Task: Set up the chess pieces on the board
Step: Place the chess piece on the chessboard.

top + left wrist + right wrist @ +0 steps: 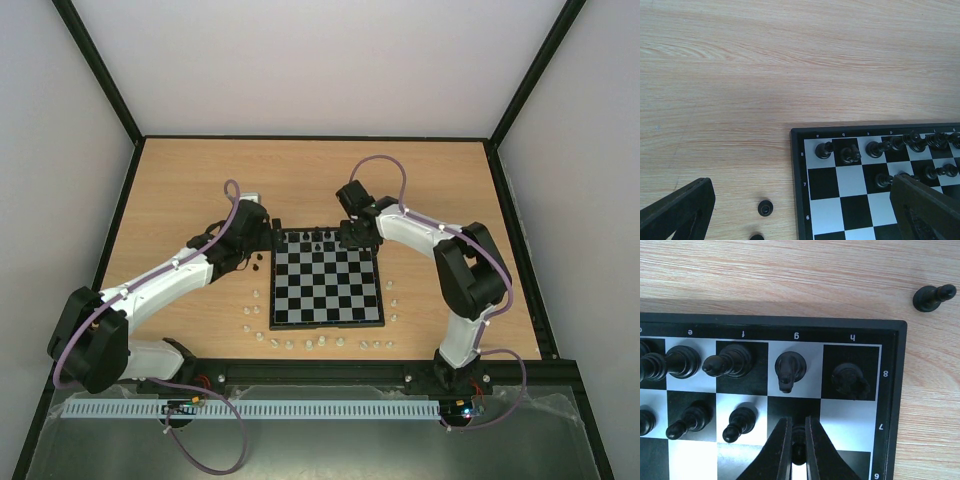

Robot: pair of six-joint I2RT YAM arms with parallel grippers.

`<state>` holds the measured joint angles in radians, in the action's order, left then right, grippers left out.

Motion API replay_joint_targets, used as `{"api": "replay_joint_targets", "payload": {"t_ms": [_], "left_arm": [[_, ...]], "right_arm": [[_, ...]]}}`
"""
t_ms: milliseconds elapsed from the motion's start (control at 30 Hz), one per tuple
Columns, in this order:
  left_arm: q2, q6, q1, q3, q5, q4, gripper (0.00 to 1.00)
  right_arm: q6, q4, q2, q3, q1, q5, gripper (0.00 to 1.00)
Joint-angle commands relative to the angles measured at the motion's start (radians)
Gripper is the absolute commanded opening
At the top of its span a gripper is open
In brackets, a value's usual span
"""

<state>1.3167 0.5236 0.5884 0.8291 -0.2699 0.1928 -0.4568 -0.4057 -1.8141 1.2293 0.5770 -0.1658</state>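
Observation:
The board [327, 325] lies mid-table, with black chess pieces [318, 238] along its far rows. My right gripper [798, 434] is shut on a black pawn [799, 446] over the g7 square, just in front of the knight [789, 369] and beside the rook [850, 380]. In the top view this gripper [352, 240] sits over the board's far right corner. My left gripper [800, 212] is open and empty, straddling the board's far left corner [799, 175]. Two black pieces [765, 207] stand on the table between its fingers [680, 210].
One black pawn [933, 296] stands on the wood beyond the board's far right corner. Several small white pieces [310, 343] are strewn on the table along the board's left, front and right sides. The table's black frame [300, 368] runs along the near edge.

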Motion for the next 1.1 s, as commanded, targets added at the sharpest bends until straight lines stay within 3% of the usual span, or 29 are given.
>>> {"api": "replay_joint_targets", "payload": {"t_ms": [0,1067], "left_arm": [[0.012,-0.006,-0.007,-0.01,-0.014,-0.006,0.99],[0.02,-0.005,-0.008,-0.009,-0.015,-0.006,0.99]], "right_arm": [[-0.006,-0.051,-0.017,0.024,0.009,-0.008,0.03],[-0.005,-0.018,-0.052,0.033,0.015,-0.004,0.1]]}}
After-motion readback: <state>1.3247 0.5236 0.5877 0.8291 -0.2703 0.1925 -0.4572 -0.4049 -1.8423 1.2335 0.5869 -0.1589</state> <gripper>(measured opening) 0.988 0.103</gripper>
